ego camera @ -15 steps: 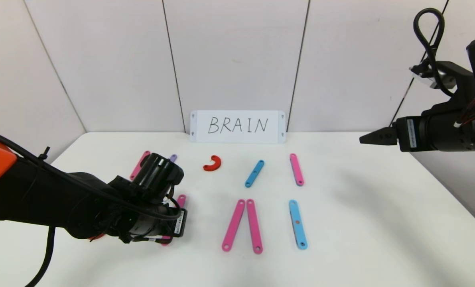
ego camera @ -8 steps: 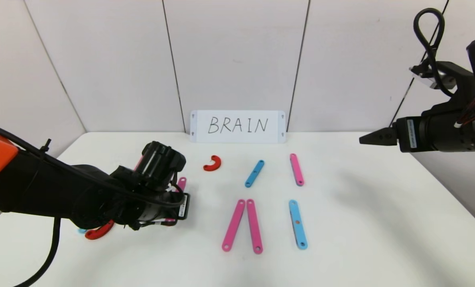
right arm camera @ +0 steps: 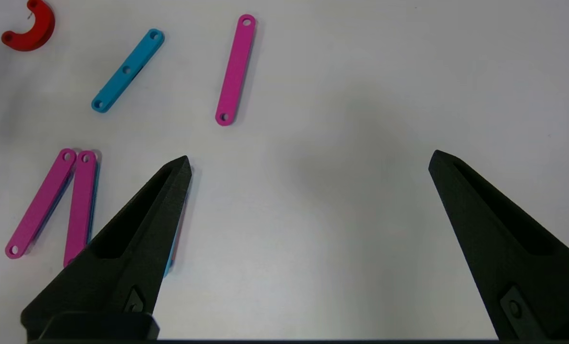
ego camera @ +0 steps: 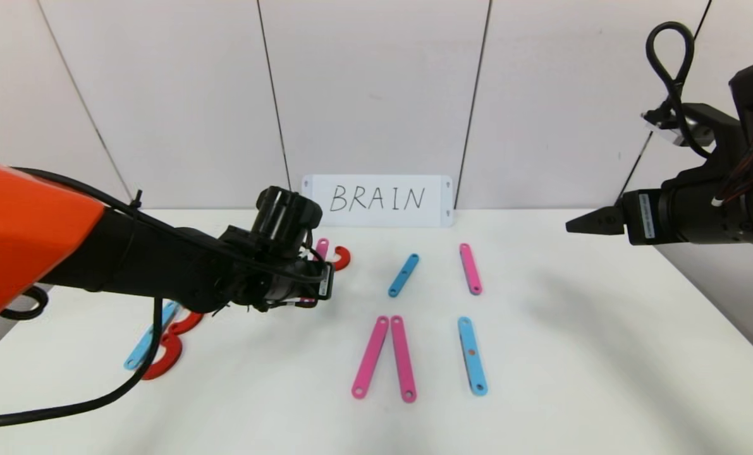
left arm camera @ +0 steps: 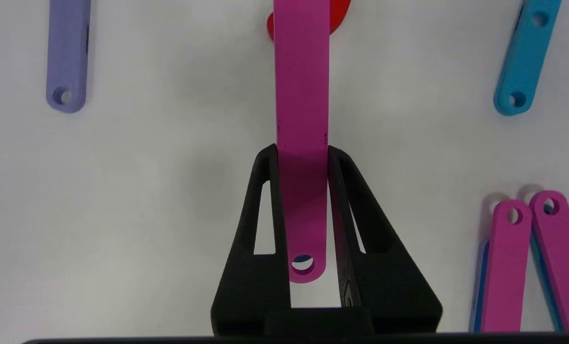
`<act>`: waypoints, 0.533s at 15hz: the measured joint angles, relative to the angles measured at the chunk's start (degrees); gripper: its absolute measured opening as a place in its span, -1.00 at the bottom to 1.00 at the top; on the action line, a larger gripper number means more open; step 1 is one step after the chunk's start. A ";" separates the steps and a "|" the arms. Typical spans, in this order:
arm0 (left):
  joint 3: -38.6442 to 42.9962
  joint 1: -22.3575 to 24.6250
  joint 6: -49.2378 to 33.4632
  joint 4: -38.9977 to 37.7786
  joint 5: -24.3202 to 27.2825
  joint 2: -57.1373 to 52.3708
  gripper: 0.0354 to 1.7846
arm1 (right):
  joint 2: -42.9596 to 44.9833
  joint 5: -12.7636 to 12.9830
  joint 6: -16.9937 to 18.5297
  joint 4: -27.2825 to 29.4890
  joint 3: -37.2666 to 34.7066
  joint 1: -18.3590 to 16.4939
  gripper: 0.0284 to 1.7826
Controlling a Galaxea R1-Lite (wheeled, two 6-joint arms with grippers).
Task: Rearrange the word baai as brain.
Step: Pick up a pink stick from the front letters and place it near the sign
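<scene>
My left gripper (ego camera: 316, 281) is shut on a pink strip (left arm camera: 302, 95) at the table's back left-centre; the strip's far end (ego camera: 322, 248) reaches the loose red half-ring (ego camera: 342, 258) and overlaps it in the left wrist view (left arm camera: 339, 12). A blue strip (ego camera: 149, 338) with two red half-rings (ego camera: 167, 354) lies at the front left. Two pink strips (ego camera: 370, 357) meet at their far ends in the middle, with a blue strip (ego camera: 472, 356) to their right. A purple strip (left arm camera: 68, 52) lies near the gripper. My right gripper (ego camera: 581, 222) hangs open and empty above the table's right side.
The white card with handwritten BRAIN (ego camera: 377, 200) stands against the back wall. A loose blue strip (ego camera: 403, 275) and a loose pink strip (ego camera: 470, 268) lie in the back row. The left arm's cable trails over the table's front left.
My left gripper has moved back and to the right with the pink strip in it. The blue strip and red half-rings at the front left have come into view. The right arm barely moved.
</scene>
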State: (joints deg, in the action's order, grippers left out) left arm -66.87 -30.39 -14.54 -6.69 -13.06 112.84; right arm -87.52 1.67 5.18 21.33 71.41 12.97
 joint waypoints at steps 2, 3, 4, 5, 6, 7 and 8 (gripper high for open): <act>-3.94 -0.01 0.88 0.22 1.18 2.68 -0.70 | -0.16 0.00 -0.04 0.00 0.00 -0.07 0.95; -5.96 -0.11 0.96 0.30 1.93 4.08 -0.70 | -0.22 0.00 -0.01 -0.01 0.00 -0.05 0.95; -7.94 -0.34 1.01 0.44 2.32 5.52 -0.70 | -0.27 0.00 -0.04 -0.01 0.00 0.00 0.95; -9.70 -0.80 1.04 0.55 2.43 6.96 -0.70 | -0.27 -0.02 -0.01 -0.01 0.00 0.00 0.95; -11.14 -1.50 1.04 0.83 2.50 8.23 -0.70 | -0.27 -0.02 -0.01 -0.01 0.00 -0.02 0.95; -12.35 -2.21 1.04 1.02 2.50 9.35 -0.70 | -0.24 0.00 -0.01 0.00 0.00 -0.07 0.95; -13.12 -2.77 1.04 1.11 2.54 10.15 -0.70 | -0.24 0.00 -0.01 0.00 0.00 -0.07 0.95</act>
State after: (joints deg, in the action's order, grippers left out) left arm -79.98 -33.16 -13.51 -5.58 -10.52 122.99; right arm -87.76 1.67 5.17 21.33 71.41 12.90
